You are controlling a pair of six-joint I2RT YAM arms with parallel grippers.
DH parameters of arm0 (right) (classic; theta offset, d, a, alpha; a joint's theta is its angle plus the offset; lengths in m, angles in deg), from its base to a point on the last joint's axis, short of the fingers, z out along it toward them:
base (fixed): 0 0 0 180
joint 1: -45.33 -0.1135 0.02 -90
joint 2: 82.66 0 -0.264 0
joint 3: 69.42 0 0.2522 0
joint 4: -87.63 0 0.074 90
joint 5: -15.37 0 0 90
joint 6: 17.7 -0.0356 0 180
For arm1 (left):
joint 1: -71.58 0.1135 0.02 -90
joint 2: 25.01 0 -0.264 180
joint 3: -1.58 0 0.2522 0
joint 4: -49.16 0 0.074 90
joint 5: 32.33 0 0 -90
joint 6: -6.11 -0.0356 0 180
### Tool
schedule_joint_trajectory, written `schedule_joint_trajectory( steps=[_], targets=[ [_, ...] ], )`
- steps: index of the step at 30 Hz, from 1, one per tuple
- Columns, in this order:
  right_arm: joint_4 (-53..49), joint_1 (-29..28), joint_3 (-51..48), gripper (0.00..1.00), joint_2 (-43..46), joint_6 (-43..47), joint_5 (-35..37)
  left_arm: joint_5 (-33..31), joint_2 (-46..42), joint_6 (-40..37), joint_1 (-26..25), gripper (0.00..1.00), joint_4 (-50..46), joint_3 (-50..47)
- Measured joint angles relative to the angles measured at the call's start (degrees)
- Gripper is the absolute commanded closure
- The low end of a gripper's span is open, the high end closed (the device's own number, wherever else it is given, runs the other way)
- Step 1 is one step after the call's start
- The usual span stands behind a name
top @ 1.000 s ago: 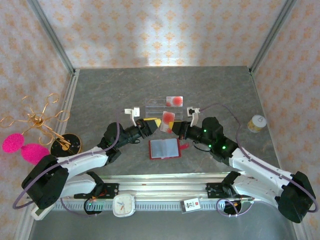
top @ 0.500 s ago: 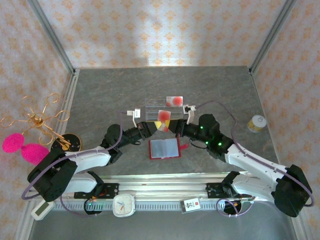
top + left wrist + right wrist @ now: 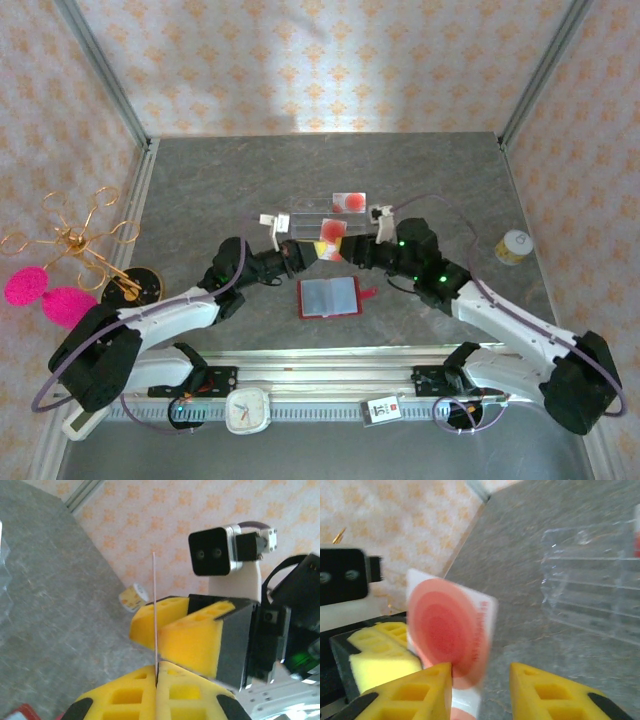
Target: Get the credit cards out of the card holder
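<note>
Clamped on the card [image 3: 449, 630] with the left pincer [image 3: 156, 670], pads pressed together on its lower edge; held upright and edge-on in the left wrist view, a thin pale line rising out of the yellow foam. Spread apart at the right pincer [image 3: 480, 675]; 1 pad [image 3: 410, 697] just beside the card's face, the other standing off with grey table [image 3: 560, 520] in the gap. Showing a red round mark on pale plastic in the right wrist view. From above: meeting mid-table, pincer to pincer, with the card up off the table between them, just in front of the clear rack [image 3: 305, 215]. Lying open and flat below that, the red holder [image 3: 328, 297]; nearer the arm bases, sleeves facing up, apart from both pincers. Perched at the rack's far right end, a 2nd card [image 3: 348, 201] with a similar red mark. Off to the right, a small jar [image 3: 514, 246]; off to the left, a gold stand [image 3: 85, 245] with 2 pink pompoms [image 3: 25, 285]; down at the near rail, a white clock [image 3: 248, 410].
</note>
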Motion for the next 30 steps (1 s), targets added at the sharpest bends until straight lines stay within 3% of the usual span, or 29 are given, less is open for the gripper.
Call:
schedule_joint_trajectory(
  steps=[4, 7, 17, 23, 30],
  targets=[
    [-3.0, 8.6, -1.4, 0.66, 7.0, 0.0, 0.2, 1.8, 0.9, -13.2, 0.0, 1.00, -16.1, 11.9],
    [-4.9, 12.0, -3.4, 0.66, 11.5, 0.0, 0.2, 2.1, 3.9, -24.8, -0.1, 1.00, -28.2, 22.3],
    [-9.7, 14.8, -8.2, 0.68, 13.6, -1.3, -0.5, -0.2, 24.8, -64.7, -0.3, 1.00, -68.3, 59.0],
    [-10.5, 15.0, -8.7, 0.69, 13.3, -1.5, -0.4, -5.7, 42.8, -79.0, -0.2, 1.00, -89.1, 84.8],
    [-12.4, 15.8, -8.6, 0.69, 10.1, -1.0, -0.2, -10.2, 54.7, -89.0, 0.6, 1.00, -102.5, 101.7]
  ],
)
